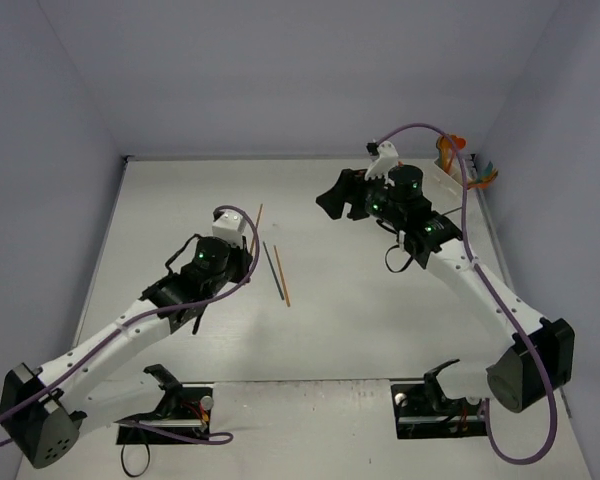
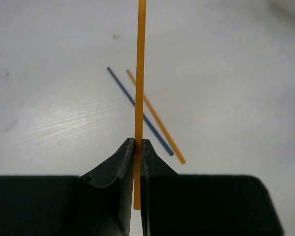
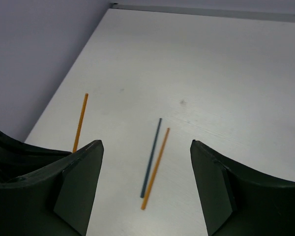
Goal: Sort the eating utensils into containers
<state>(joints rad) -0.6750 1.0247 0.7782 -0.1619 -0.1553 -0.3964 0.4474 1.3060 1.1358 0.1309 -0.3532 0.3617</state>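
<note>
1. The left gripper (image 2: pixel 137 147) has its jaws pressed together on a thin orange utensil (image 2: pixel 139 73). They hold it near 1 end, so most of its length sticks straight out ahead of the fingertips.
2. The right gripper (image 3: pixel 145 145) has its jaws wide apart with nothing between them.
3. 2 more utensils lie on the table (image 1: pixel 360 330), ahead of and below the left jaws: a dark blue utensil (image 2: pixel 120 84) and a second orange utensil (image 2: pixel 162 127). They are nearly parallel and just beside each other. From the right wrist view they lie below the gap of the right jaws.
4. The containers (image 1: pixel 450 170) sit well beyond the left jaws, at the far right corner, partly hidden behind the right arm.
5. Risk: with such a long overhang on a narrow pinch, the held utensil could pivot or slide out during a fast swing.
6. Risk: the free end could strike a thin container wall and tip or shove the bin.
7. Risk: the right arm stands between the left jaws and the containers, so the 2 arms could clash.
8. Risk: because the 2 loose utensils lie so close together, a grab for 1 could drag or pinch both.
</note>
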